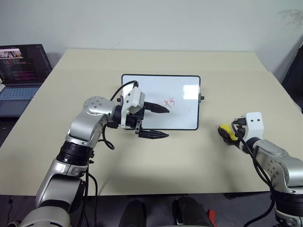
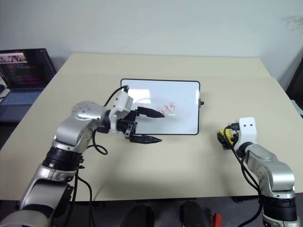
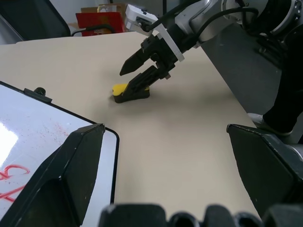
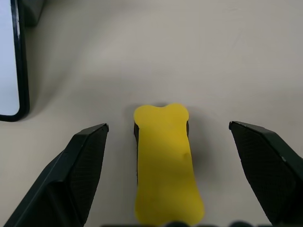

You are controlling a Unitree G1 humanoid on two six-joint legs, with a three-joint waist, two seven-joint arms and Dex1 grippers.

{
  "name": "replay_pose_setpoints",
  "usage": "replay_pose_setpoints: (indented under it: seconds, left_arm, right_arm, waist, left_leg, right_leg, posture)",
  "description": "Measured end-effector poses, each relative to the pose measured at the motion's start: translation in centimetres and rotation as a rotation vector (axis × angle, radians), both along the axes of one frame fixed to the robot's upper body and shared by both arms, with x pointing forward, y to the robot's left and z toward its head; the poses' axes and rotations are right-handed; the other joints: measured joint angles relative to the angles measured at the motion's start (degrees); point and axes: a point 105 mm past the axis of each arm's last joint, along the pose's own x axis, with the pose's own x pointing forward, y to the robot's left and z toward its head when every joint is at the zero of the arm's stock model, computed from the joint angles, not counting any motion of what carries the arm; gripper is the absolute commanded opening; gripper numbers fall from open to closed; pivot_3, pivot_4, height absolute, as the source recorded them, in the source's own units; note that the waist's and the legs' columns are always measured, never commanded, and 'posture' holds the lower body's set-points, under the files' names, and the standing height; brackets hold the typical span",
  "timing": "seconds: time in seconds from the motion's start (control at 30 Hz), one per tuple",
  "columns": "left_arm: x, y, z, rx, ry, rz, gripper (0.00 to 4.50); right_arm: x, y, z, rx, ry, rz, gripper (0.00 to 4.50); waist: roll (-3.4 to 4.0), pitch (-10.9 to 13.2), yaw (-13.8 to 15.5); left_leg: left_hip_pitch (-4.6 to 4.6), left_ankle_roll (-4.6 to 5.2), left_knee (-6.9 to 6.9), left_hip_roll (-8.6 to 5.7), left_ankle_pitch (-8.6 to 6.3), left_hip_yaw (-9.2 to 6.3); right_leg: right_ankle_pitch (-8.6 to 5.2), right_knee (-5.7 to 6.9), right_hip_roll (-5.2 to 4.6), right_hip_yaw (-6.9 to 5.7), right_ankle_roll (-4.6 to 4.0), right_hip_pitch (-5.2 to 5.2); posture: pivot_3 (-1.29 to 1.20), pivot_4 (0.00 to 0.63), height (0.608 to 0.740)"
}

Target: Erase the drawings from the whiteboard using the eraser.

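The whiteboard (image 1: 184, 111) stands tilted up in the middle of the table, with the red drawings (image 1: 169, 102) near its centre. My left gripper (image 1: 166, 122) hovers open by the board's lower edge; its upper finger points at the drawings. The eraser (image 4: 165, 161), a yellow block with a dark underside, lies on the table to the right of the board (image 1: 226, 131). My right gripper (image 4: 168, 127) is open and low over the eraser, one finger on each side and neither touching it. In the left wrist view that gripper (image 3: 128, 81) reaches down onto the eraser (image 3: 122, 88).
An open laptop (image 1: 21, 75) sits off the table's far left corner. The beige table (image 1: 189, 161) has bare room in front of the board and behind it. A red box (image 3: 102, 21) stands on the floor beyond the table's right side.
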Motion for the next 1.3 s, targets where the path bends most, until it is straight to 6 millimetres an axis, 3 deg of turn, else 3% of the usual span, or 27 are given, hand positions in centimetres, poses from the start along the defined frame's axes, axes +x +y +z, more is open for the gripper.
replay_pose_setpoints:
  seconds: [0.43,0.53,0.77,1.3]
  left_arm:
    - [0.0,0.0,-0.1,0.001,-0.002,0.004,4.50]
    - [0.1,0.1,-0.1,0.000,-0.001,0.011,4.50]
    - [0.1,0.2,-0.3,0.001,0.003,0.017,4.50]
    - [0.1,0.8,-1.9,-0.001,0.071,0.109,4.50]
  right_arm:
    - [0.7,-0.6,-1.0,0.004,0.013,-0.011,4.47]
    - [0.9,-0.4,-1.1,0.018,0.007,-0.008,3.87]
    - [1.5,-0.3,-1.6,0.023,0.013,-0.011,1.41]
    - [1.8,0.3,-1.6,0.068,-0.005,-0.018,1.34]
  waist:
    - [0.00,0.0,0.0]
    - [0.00,0.0,0.0]
    - [0.00,0.0,0.0]
    - [0.01,0.0,0.0]
  left_leg:
    - [0.02,0.00,0.00,0.00,0.00,0.01]
    - [0.01,0.00,0.00,0.01,0.00,0.00]
    - [0.01,0.00,0.01,0.01,0.00,0.01]
    - [0.03,0.00,0.00,0.04,0.00,0.01]
  right_leg:
    - [0.01,0.01,0.00,0.01,-0.01,0.00]
    - [0.01,0.01,0.00,0.00,-0.03,0.00]
    - [0.02,0.02,-0.02,0.01,-0.04,0.00]
    - [0.03,0.03,-0.02,0.02,-0.04,0.00]
  posture:
    - [0.00,0.150,0.740]
    - [0.00,0.150,0.740]
    - [0.00,0.150,0.740]
    - [0.00,0.150,0.740]
